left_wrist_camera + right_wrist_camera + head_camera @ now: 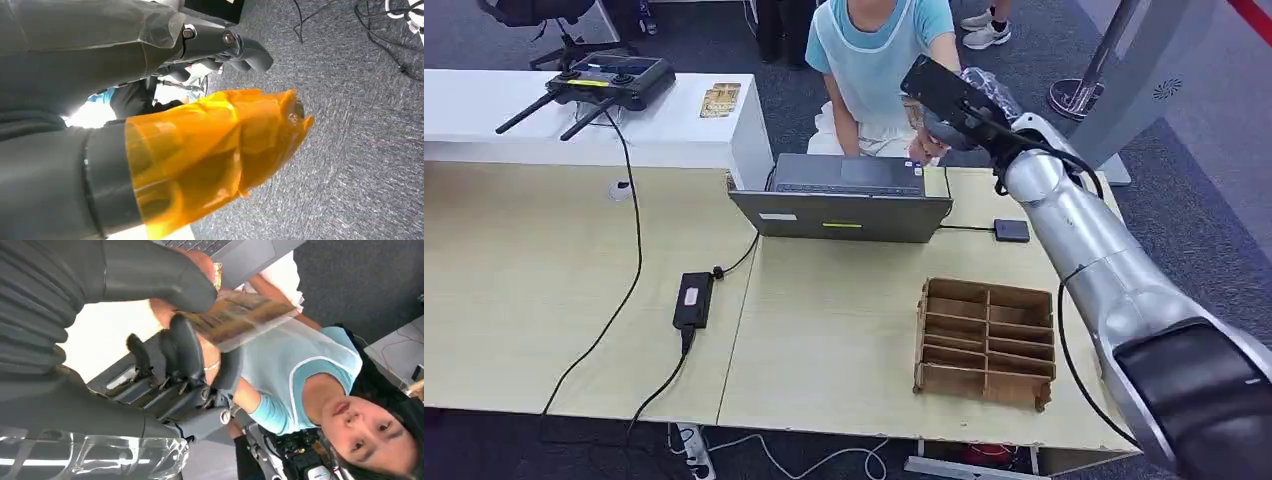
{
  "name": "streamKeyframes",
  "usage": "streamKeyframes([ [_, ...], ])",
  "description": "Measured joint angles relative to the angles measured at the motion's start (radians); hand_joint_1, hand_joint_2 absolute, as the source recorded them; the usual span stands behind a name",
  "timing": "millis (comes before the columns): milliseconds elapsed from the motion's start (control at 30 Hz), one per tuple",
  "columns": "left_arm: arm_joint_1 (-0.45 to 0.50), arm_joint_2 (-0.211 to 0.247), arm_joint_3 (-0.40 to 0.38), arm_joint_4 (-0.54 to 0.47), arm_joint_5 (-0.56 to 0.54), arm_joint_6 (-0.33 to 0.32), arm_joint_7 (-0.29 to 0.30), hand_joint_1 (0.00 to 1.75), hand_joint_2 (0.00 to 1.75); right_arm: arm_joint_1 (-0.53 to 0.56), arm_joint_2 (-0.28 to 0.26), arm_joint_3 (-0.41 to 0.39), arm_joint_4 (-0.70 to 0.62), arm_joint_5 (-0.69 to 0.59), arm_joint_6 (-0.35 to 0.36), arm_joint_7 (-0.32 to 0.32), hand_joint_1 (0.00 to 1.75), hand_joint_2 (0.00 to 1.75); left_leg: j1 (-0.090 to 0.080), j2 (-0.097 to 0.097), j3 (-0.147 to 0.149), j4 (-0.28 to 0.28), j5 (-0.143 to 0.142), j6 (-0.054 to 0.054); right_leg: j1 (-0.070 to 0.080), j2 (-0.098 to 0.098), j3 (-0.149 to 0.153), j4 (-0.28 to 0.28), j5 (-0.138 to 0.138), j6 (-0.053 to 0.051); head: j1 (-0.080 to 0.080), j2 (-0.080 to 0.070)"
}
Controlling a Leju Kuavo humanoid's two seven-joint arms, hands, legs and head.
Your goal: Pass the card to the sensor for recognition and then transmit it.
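Right hand (165,340) past laptop (844,200), fingers (185,352) and thumb spread open beside card (235,315); long axis toward person's hand (162,312), touching it.

You have a pale wood table (844,330) carrying an open laptop (844,200) far centre, a cardboard divider tray (984,340) near right, a black power brick (692,300) left
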Motion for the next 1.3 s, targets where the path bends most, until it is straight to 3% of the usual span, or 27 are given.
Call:
streamKeyframes([
  [400,0.000,0.000,-0.016,0.000,0.001,-0.008,0.007,0.00,0.00,0.000,0.002,-0.014,0.006,0.000,-0.060,-0.010,0.00,1.75,0.000,0.000,0.000,0.000,0.000,0.000,0.000,0.000,0.000,0.000,0.000,0.000,0.000,0.000],
  [600,0.002,0.001,-0.016,0.000,0.007,-0.006,0.007,0.00,0.00,0.009,-0.026,-0.066,-0.037,-0.021,-0.098,-0.037,0.00,1.75,0.000,0.000,0.000,0.000,0.000,0.000,0.000,0.000,0.000,0.000,0.000,0.000,0.000,0.000],
  [933,0.015,0.007,-0.015,0.000,0.026,0.003,0.007,0.00,0.00,0.128,-0.147,-0.241,-0.242,-0.184,-0.071,-0.147,0.00,1.75,0.000,-0.001,0.000,0.001,0.000,0.000,0.000,-0.001,0.000,-0.001,0.000,0.000,0.000,0.000],
  [1300,0.040,0.014,0.009,0.001,0.060,0.029,0.001,0.00,0.00,0.402,-0.293,-0.451,-0.560,-0.348,-0.010,-0.241,0.00,1.75,0.000,-0.001,-0.001,0.001,-0.001,0.001,0.000,-0.001,-0.001,-0.001,0.000,0.001,0.000,0.000],
])
